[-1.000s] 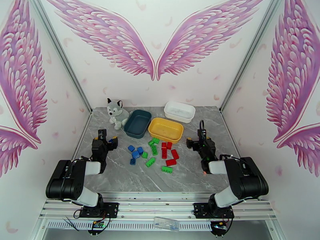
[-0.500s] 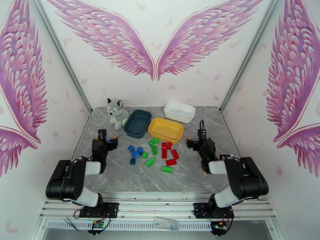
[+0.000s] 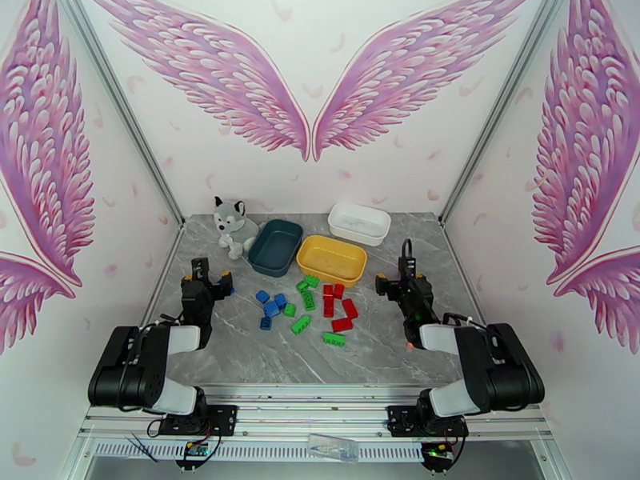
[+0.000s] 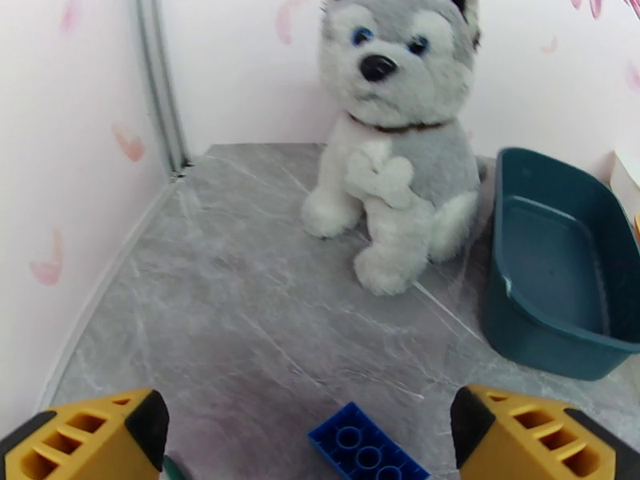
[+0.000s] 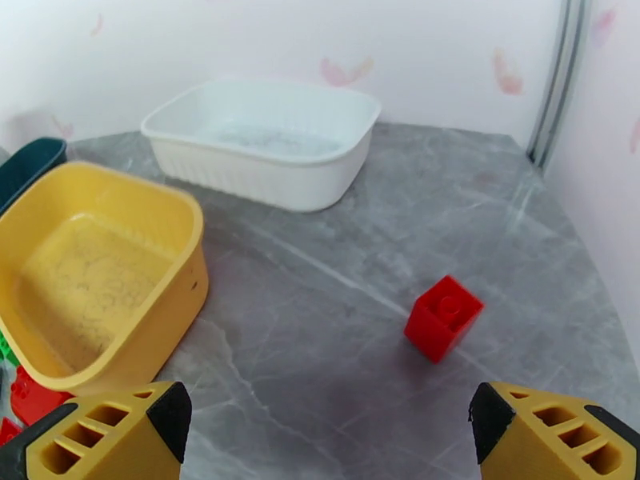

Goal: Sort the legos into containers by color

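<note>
Blue legos (image 3: 270,304), green legos (image 3: 302,302) and red legos (image 3: 337,307) lie scattered mid-table, in front of the dark teal tub (image 3: 276,246) and the yellow tub (image 3: 331,260). The white tub (image 3: 359,223) stands behind them. My left gripper (image 3: 206,275) is open and low over the table; one blue brick (image 4: 368,454) lies between its yellow fingers (image 4: 88,434). My right gripper (image 5: 320,418) is open too, with a lone red brick (image 5: 442,316) just ahead of it on the right. Both grippers hold nothing.
A grey-and-white plush husky (image 4: 392,138) sits beside the teal tub (image 4: 560,274), ahead of the left gripper. The yellow tub (image 5: 96,274) and the white tub (image 5: 264,142) lie ahead-left of the right gripper. Walls close in on three sides of the table.
The left arm has shifted slightly left and forward, and the right gripper has edged a little forward and right. The bricks and tubs have not moved.
</note>
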`<state>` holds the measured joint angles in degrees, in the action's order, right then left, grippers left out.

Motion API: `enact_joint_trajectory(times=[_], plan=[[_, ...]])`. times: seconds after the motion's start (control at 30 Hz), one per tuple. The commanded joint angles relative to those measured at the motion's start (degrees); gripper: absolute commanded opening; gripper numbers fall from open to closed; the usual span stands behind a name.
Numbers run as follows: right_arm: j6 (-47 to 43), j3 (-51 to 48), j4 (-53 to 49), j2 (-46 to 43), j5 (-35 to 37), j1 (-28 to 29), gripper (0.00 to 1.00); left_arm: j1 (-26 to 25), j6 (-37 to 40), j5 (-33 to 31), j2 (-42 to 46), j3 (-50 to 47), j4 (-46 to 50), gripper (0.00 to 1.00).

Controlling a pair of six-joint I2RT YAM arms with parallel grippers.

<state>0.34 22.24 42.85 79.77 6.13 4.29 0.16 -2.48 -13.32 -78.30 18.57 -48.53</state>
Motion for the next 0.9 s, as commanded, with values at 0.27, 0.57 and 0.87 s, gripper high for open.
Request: enact_joint_trajectory(times=[0.27,0.57,0.87], plan=[[24.8,17.1,-48.9,-19.6,19.2,0.2,0.99,-1.9,-24.7,-11.6,38.0,-4.7,19.0,0.99],[21.7,37.2,-64.5,2.4,8.4,0.3,0.98,-7.5,-25.4,20.4,4.8,19.7,25.9,0.99],[19.3,49.2,-69.0,21.7,10.5,-0.9,0.91,-14.2,-20.6,25.5,-6.7,29.0,28.1,0.98]])
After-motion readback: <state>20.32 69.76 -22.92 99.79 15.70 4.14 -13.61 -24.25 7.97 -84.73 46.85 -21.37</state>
